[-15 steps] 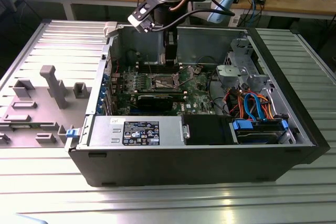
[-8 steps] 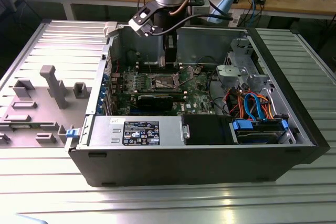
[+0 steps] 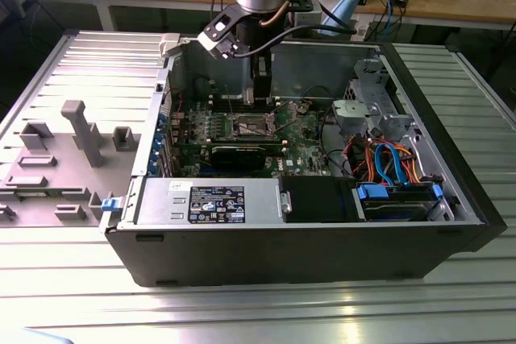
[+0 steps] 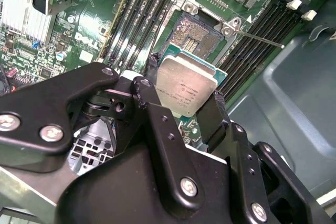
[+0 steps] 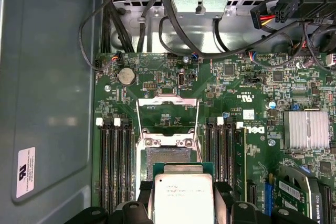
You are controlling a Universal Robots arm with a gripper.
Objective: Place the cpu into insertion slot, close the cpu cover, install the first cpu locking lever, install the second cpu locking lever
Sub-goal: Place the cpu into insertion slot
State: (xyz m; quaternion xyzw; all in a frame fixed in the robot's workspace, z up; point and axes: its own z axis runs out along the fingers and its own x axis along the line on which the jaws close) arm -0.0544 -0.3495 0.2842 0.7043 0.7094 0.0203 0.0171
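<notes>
My gripper [image 4: 185,102] is shut on the cpu [image 4: 186,82], a flat square chip with a silvery top, pinched by its two opposite edges between black fingers [image 4: 151,90]. The cpu [image 5: 182,195] hangs just above the green board, beside the insertion slot [image 5: 168,157] and partly over its near edge. The insertion slot [image 4: 195,31] lies bare with its dark contact field showing. The cpu cover [image 5: 168,98] stands swung up at the slot's far side. A thin locking lever [image 4: 258,38] sticks out beside the slot. In the exterior view the gripper [image 3: 260,101] reaches down into the open computer case [image 3: 306,259].
Long black memory slots [image 5: 113,166] flank the socket on both sides. A finned heatsink [image 5: 307,128] and an expansion card [image 5: 302,187] sit to one side. Black cables [image 5: 131,30] and a metal drive cage [image 3: 375,110] crowd the case; its wall [image 5: 47,77] is close.
</notes>
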